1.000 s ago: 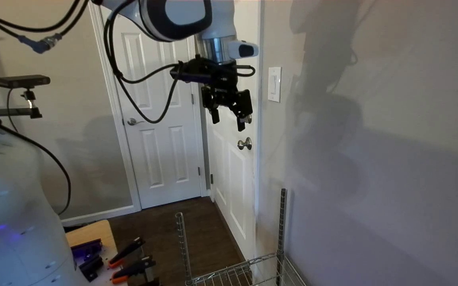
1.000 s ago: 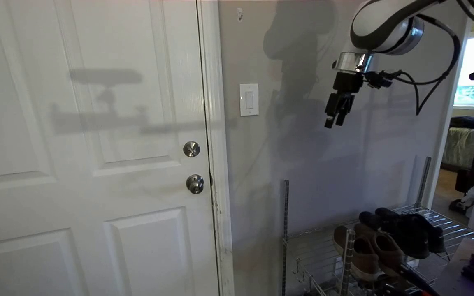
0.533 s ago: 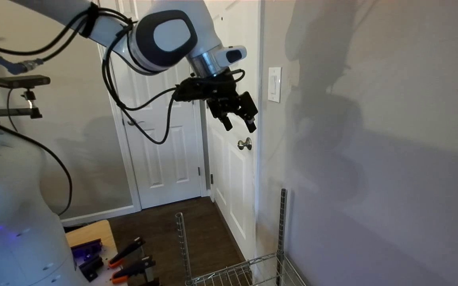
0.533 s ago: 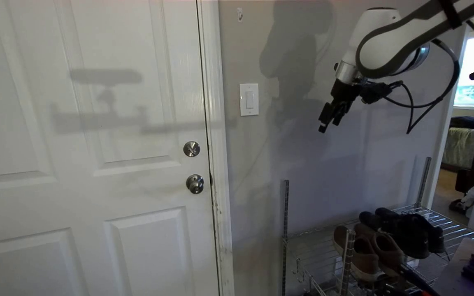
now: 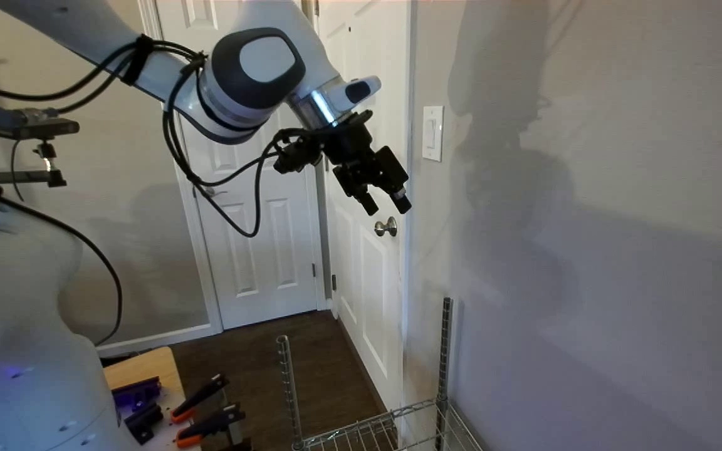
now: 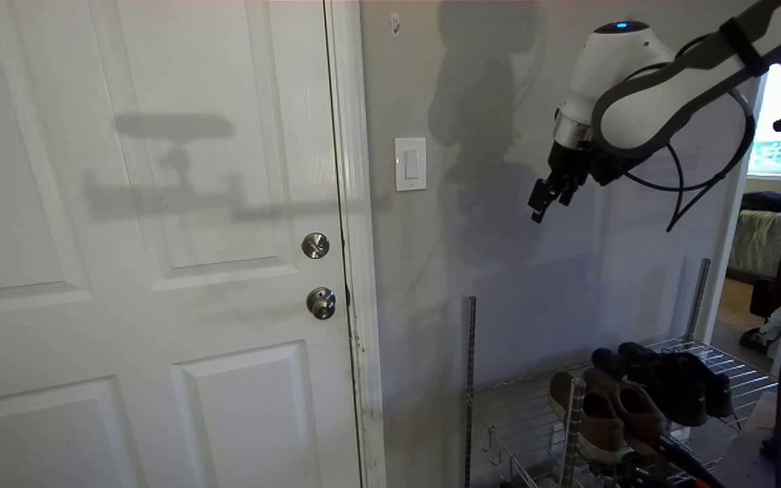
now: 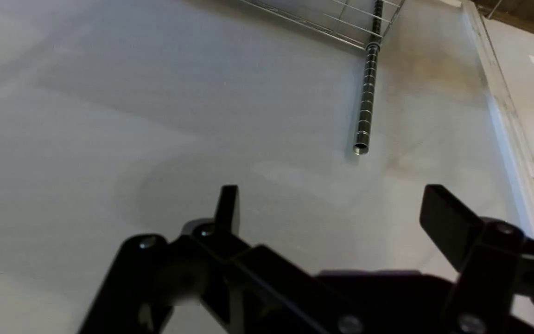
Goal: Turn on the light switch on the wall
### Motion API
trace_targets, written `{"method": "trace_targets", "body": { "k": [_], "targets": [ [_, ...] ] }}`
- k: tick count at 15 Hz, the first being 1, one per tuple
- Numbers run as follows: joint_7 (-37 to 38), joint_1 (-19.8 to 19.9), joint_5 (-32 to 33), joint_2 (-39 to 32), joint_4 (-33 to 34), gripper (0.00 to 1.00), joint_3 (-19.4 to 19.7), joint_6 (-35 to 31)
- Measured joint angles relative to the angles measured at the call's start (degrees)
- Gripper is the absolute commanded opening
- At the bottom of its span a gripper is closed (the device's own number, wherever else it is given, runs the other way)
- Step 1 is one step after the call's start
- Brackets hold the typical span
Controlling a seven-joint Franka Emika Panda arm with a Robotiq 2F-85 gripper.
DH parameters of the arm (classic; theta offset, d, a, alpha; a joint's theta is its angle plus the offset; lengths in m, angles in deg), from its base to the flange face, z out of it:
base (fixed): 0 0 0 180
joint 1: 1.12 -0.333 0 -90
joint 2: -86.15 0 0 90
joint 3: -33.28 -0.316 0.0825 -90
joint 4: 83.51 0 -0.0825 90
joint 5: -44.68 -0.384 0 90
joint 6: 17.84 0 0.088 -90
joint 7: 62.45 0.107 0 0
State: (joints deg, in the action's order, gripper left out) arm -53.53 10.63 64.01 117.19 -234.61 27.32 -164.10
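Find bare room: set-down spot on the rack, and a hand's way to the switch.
On the rack: bare wire between the post nearest the switch and the brown shoes. For a hand, likely the bare wall between switch and gripper in an exterior view. Crowded: brown and black shoes close together; clamps along the edge of the board.

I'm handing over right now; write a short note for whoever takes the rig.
Gripper: open, empty, in mid-air, pointing down at a slant.
Light switch: on the wall beside the door frame; not visible in the wrist view.
Done: nothing confirmed; gripper apart from the light switch, on or off unreadable.
Left: likely bring the gripper over to it and press it on.
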Motion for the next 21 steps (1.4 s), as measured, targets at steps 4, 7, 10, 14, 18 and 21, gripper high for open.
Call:
{"method": "trace_targets", "body": {
  "k": [4,7,10,14,18,21],
  "targets": [
    [0.67,0.18,0.26,0.00,0.00,1.00,-0.29,2.43],
    [0.67,0.17,0.26,0.00,0.00,1.00,-0.29,2.54],
    [0.67,0.17,0.26,0.00,0.00,1.00,-0.29,2.54],
    [1.63,0.58,1.92,0.00,-0.02,1.00,-0.59,2.33],
    [12.13,4.11,9.86,0.14,-1.50,1.00,-5.21,-1.23],
    [20.56,5.38,11.86,0.16,-2.39,1.00,-9.55,-2.79]
  ]
}}
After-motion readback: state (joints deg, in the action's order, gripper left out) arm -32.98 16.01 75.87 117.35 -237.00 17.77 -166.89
